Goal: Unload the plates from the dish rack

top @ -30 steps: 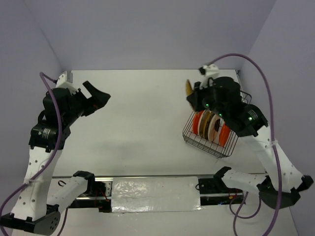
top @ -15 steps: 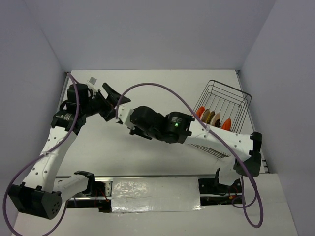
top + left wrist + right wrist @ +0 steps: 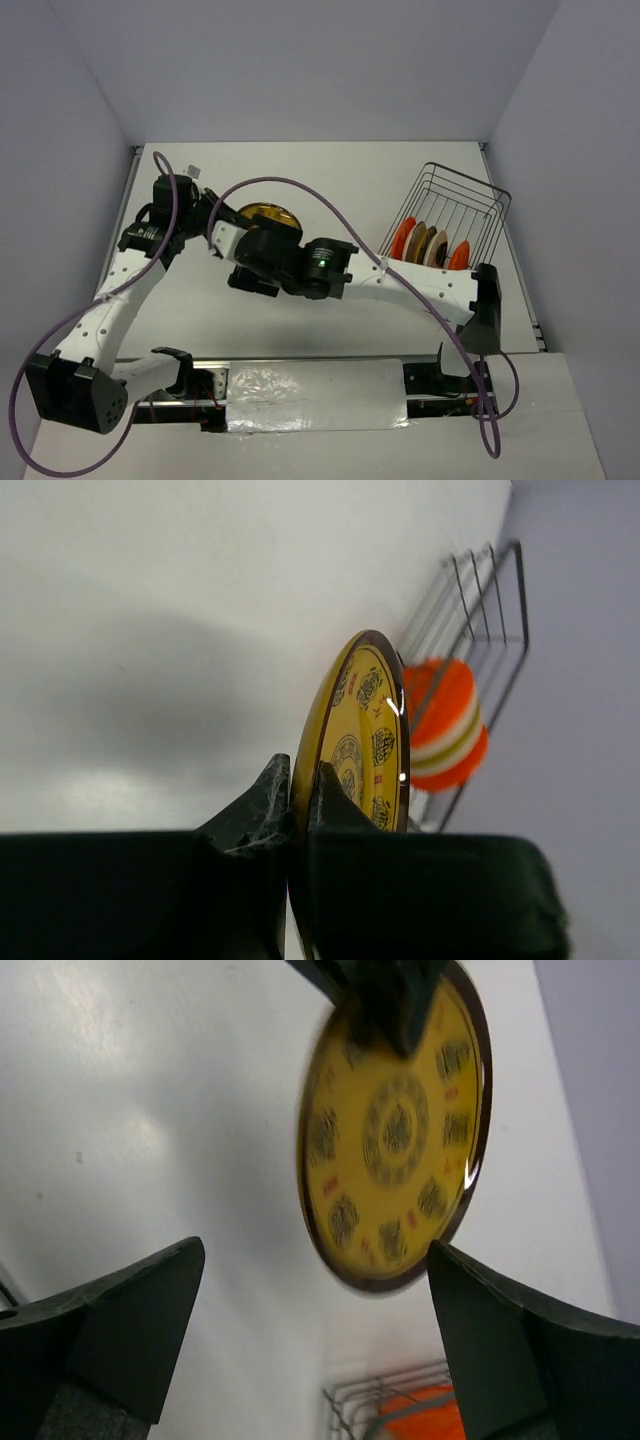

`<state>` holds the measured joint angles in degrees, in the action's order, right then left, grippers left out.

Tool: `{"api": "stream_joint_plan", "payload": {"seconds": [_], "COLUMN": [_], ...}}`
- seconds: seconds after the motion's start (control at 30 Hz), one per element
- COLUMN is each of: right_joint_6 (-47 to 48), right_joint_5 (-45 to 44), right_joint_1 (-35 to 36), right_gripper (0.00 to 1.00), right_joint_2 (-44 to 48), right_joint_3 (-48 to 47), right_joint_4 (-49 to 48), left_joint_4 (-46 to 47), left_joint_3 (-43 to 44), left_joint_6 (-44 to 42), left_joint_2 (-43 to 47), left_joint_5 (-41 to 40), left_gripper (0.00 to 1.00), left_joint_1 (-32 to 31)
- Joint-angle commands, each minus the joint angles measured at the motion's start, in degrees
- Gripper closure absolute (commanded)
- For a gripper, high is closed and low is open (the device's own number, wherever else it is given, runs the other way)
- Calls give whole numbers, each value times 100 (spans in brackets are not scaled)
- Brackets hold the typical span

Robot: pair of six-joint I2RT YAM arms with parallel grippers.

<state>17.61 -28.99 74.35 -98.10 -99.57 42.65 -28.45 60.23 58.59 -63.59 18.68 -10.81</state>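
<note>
Tabletop, pale, spreads under both my arms. At its far right stands the dish rack, a dark wire basket. The plates in it stand on edge in the slots: orange ones, a cream one and a brownish one.

Well apart from the rack, over the left part of the table, is the patterned plate, yellow with a brown rim. My left gripper has it, the jaws pinched tight on its rim. The plate stands out from them edge-on, up and away from my left wrist.

My right gripper is spread wide and holds nothing. The plate's face hangs just beyond its fingers, and I see no contact there.

What counts next, as I judge it, is that the plate is on edge while the table below lies flat. My left arm alone carries it, so the left wrist must turn to bring the face level before lowering. My right arm stretches across toward the left side. The rack lies back to its right, and that arm is the one bolted nearer it.
</note>
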Motion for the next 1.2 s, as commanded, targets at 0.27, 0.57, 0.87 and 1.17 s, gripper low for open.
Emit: {"api": "stream_joint_plan", "payload": {"seconds": [0.27, 0.57, 0.87, 1.17], "right_joint_6": [-4879, -5135, -5302, -5548], "right_joint_5": [108, 270, 527, 298], "right_joint_1": [-3381, -4516, -5123, -5228], "right_gripper": [0, 1, 32, 42], "right_joint_2": [3507, 3702, 3719, 3948], "right_joint_3": [3250, 3391, 4269, 4701], "right_joint_4": [-691, -222, -591, -714], "left_joint_4": [3907, 3996, 3086, 366], "left_joint_3": [170, 1087, 1306, 1344], "left_joint_6": [-742, -700, -532, -751], "left_joint_2": [-2655, -4934, -4953, -2108], "left_joint_5": [-1920, -1622, -1612, -2974], "left_gripper": [95, 55, 0, 0], "left_joint_1": [166, 456, 641, 194]}}
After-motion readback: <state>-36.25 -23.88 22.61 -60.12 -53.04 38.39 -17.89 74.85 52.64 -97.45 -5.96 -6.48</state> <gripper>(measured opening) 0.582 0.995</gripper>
